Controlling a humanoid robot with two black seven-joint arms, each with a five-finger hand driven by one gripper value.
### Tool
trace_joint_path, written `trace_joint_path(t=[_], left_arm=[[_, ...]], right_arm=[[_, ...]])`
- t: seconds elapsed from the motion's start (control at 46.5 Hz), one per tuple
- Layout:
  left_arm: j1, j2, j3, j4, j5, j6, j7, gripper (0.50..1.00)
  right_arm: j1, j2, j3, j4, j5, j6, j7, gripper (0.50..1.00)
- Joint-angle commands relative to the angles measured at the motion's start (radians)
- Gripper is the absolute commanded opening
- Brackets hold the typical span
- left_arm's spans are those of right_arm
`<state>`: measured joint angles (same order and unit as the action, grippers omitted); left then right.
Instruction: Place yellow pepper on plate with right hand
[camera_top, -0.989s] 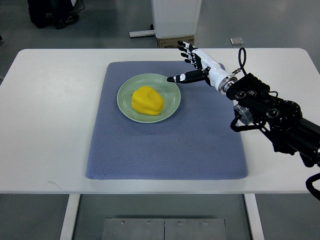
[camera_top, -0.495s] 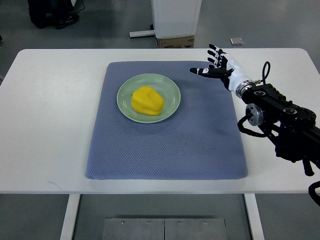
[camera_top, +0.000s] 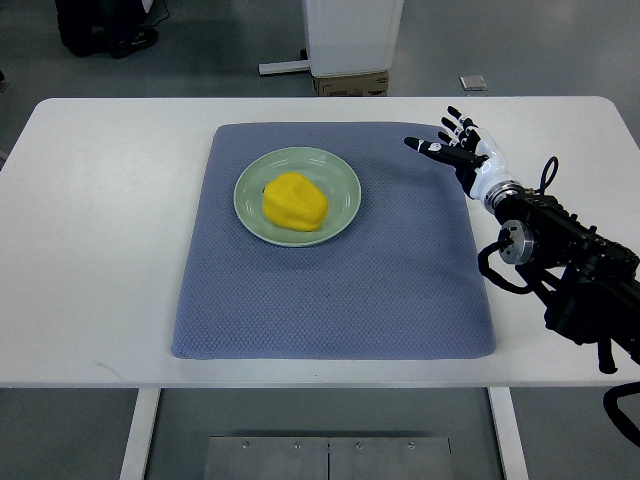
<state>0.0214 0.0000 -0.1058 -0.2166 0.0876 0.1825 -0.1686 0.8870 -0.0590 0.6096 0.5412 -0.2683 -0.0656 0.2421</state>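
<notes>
The yellow pepper (camera_top: 295, 201) lay on the plate (camera_top: 344, 177), long axis slanting upper left to lower right — the right hand (camera_top: 462, 150), fingers spread and empty, had withdrawn rightward.

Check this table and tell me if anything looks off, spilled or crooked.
Nothing stands out. The yellow pepper sits inside the green plate, the plate rests on the blue mat, and the mat lies flat on the white table. The right hand hovers open near the mat's far right corner, holding nothing.
</notes>
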Motion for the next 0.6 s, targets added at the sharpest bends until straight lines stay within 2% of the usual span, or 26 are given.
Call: trace_joint_path(t=[0.0, 0.581], left_arm=[[0.0, 0.0, 0.0, -0.001, 0.0, 0.0, 0.0, 1.0], [0.0, 0.0, 0.0, 0.0, 0.0, 0.0, 0.0, 1.0]], right_arm=[[0.0, 0.008, 0.015, 0.002, 0.0, 0.001, 0.002, 0.993], [-0.005, 0.013, 0.076, 0.009, 0.001, 0.001, 0.011, 1.0]])
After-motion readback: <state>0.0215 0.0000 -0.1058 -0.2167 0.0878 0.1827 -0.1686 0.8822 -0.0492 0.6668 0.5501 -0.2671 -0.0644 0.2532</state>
